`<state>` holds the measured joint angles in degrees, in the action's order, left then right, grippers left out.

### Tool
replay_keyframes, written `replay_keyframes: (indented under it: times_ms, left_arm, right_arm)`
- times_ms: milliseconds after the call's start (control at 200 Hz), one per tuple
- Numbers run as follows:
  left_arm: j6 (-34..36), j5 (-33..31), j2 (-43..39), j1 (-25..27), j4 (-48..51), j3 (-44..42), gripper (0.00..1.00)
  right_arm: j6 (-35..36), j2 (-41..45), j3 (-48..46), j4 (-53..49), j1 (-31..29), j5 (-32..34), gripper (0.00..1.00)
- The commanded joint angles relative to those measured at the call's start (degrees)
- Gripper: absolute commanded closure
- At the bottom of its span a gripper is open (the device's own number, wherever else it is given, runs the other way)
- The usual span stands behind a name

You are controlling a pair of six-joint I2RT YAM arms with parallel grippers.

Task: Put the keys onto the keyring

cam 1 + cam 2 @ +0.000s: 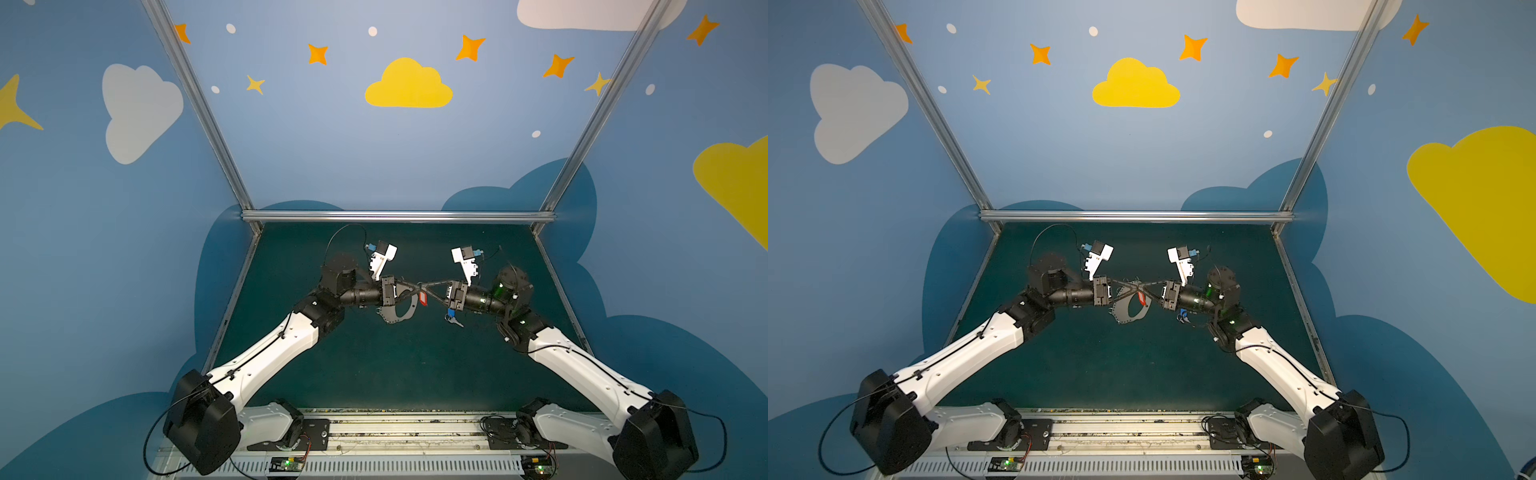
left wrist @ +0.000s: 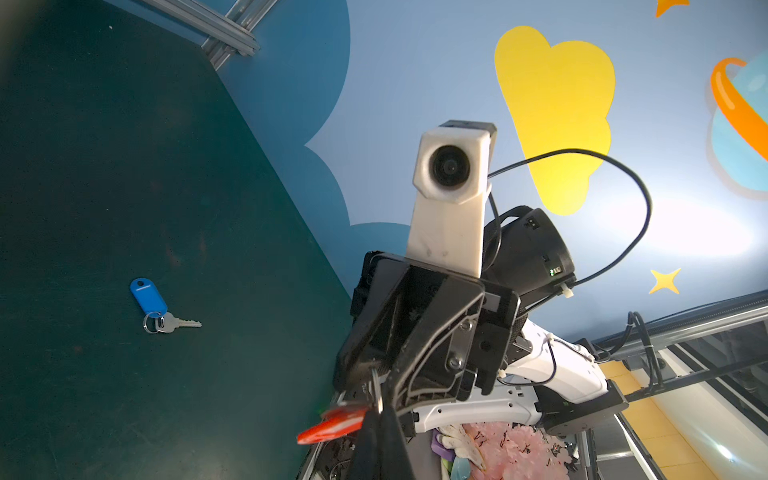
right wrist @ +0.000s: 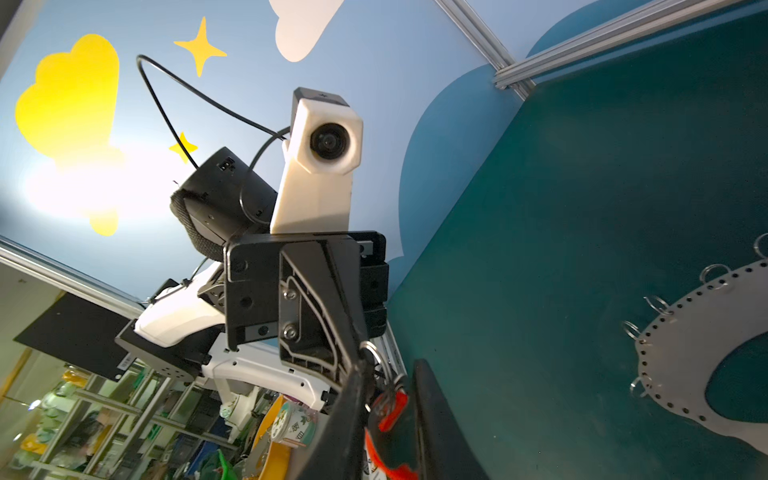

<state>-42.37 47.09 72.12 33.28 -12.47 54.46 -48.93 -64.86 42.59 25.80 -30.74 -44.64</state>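
Observation:
Both grippers meet tip to tip above the middle of the table. My left gripper (image 1: 424, 288) (image 2: 379, 409) is shut on the red-tagged key, pinching it at its small split ring (image 2: 376, 388). The red tag (image 1: 423, 298) (image 1: 1142, 299) (image 2: 332, 426) hangs out beside the fingers. My right gripper (image 1: 419, 290) (image 3: 390, 374) is open, its two fingers either side of that red tag (image 3: 392, 409) with a gap showing. The grey keyring (image 1: 388, 318) (image 1: 1125, 313) (image 3: 685, 353) lies flat below them. The blue-tagged key (image 1: 451, 314) (image 1: 1182, 315) (image 2: 148, 297) lies loose under my right wrist.
Dark green table mat (image 1: 374, 374) is walled by blue panels, with an aluminium rail (image 1: 397, 216) along the back. The arms' base rail (image 1: 395, 428) runs along the front edge. Small wire rings (image 3: 712, 272) stick out from the keyring's rim.

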Motion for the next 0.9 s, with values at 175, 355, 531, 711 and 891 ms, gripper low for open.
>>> replay_keyframes:
  times_ms: [175,355,531,711,891]
  left_arm:
    - [0.46,-1.09,-1.75,0.14,-2.69,-1.15,0.95]
    - [0.42,-3.15,-2.6,0.12,-1.79,-1.35,0.68]
    - [-0.35,-5.43,-4.49,-1.08,-1.62,-2.84,0.65]
    - [-2.09,-5.53,-5.5,-2.19,-2.86,-4.17,0.74]
    - [-2.69,-4.36,-5.17,-2.34,-3.61,-3.94,0.77]
  right_arm:
    - [-3.34,0.83,-0.93,7.65,-0.2,-3.41,0.95]
    - [-2.26,1.46,-0.93,6.5,-0.42,-3.19,1.0]
    - [-0.29,3.12,-1.37,3.78,-0.3,-0.2,1.0]
    - [1.01,3.98,-1.54,2.41,-0.28,1.25,1.0]
    - [1.86,4.37,-1.63,1.61,-0.28,1.76,1.0]
